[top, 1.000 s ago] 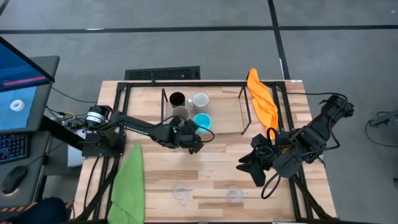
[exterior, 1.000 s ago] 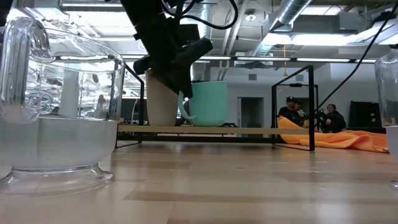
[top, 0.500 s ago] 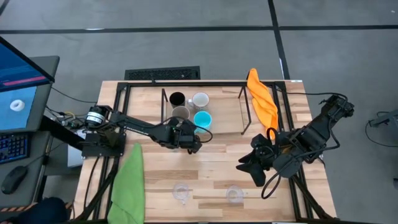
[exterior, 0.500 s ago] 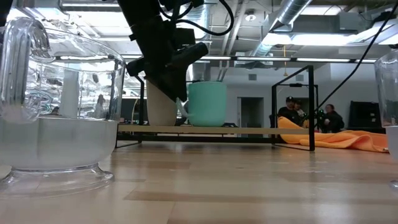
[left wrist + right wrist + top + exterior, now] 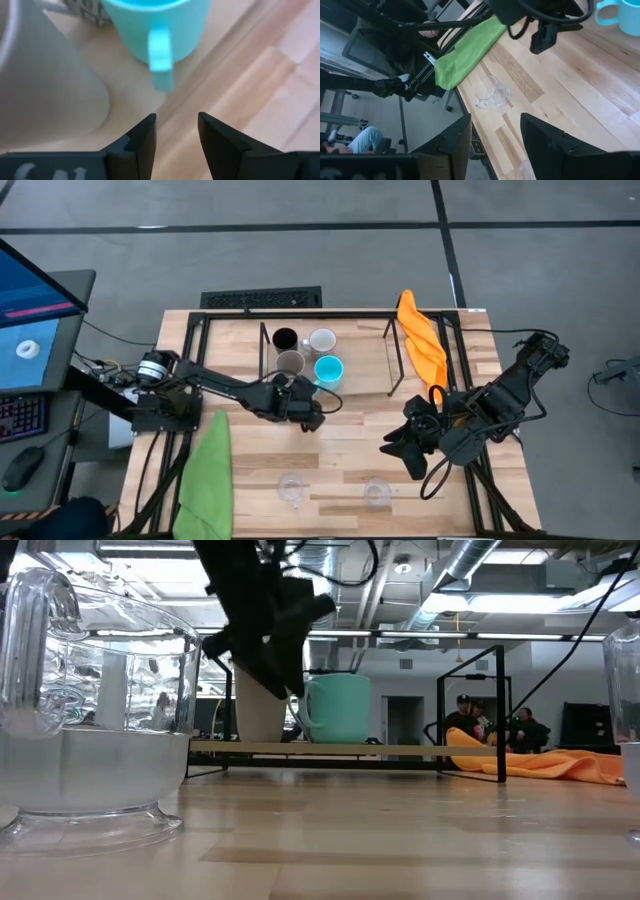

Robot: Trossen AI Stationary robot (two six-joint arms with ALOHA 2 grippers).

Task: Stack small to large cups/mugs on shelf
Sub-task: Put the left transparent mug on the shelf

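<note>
The bright blue mug (image 5: 328, 368) stands on its base on the light-wood shelf (image 5: 360, 365), next to the grey-beige cup (image 5: 290, 361). The black cup (image 5: 285, 338) and the white mug (image 5: 322, 340) stand behind them. My left gripper (image 5: 312, 396) is open just on the near side of the blue mug. In the left wrist view its fingers (image 5: 177, 125) are short of the mug's handle (image 5: 161, 62) and touch nothing. My right gripper (image 5: 400, 450) is open and empty over the table's right part. Two clear glasses (image 5: 291, 490) (image 5: 376, 493) stand near the front edge.
An orange cloth (image 5: 424, 345) lies on the table to the right of the shelf, over the black frame rail (image 5: 395, 360). A green cloth (image 5: 208, 475) hangs over the table's near left. In the low view the glasses (image 5: 90, 730) loom close in front. People sit in the room behind (image 5: 470, 718).
My left gripper has barely moved and is still just by the blue mug. The mug, partly covered by the gripper a second ago, now stands in full view on the shelf, a little farther back.
</note>
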